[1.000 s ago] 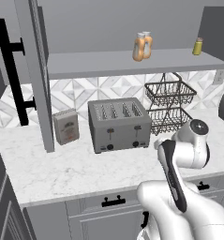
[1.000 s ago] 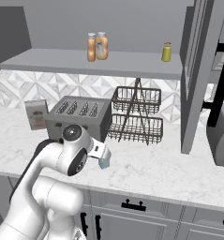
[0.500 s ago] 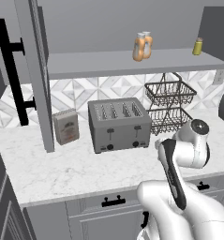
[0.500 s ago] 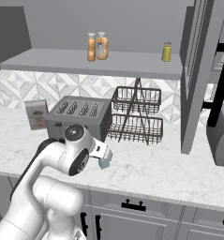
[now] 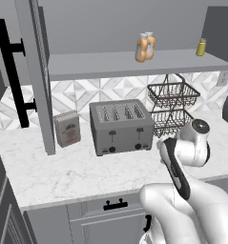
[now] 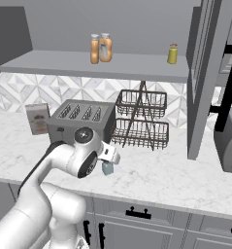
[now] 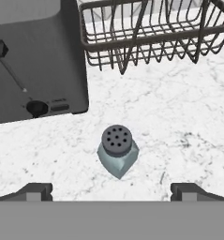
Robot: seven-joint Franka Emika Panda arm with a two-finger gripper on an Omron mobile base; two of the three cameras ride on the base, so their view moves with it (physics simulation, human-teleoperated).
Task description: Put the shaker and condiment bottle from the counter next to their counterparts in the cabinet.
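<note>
The pale teal shaker (image 7: 117, 151) with its grey holed cap stands upright on the marble counter (image 6: 175, 176), in front of the toaster's right corner. My gripper (image 7: 114, 193) hangs just above it, open, its fingertips (image 7: 36, 191) wide apart on either side and not touching it. From the right base view the shaker (image 6: 107, 168) shows just under the gripper (image 6: 109, 156). Two alike orange bottles (image 6: 94, 49) (image 6: 105, 47) stand side by side on the cabinet shelf (image 6: 64, 66). The yellow-olive shaker (image 6: 173, 53) stands further right on that shelf.
A grey toaster (image 5: 121, 126) sits mid-counter, with a two-tier black wire basket (image 6: 140, 119) to its right and a small box (image 5: 67, 128) to its left. The cabinet doors (image 5: 37, 71) (image 6: 205, 73) stand open at both sides. A dark appliance (image 6: 229, 141) is at far right.
The hand has barely shifted and stays over the shaker, fingers still open. Nothing else has moved.
</note>
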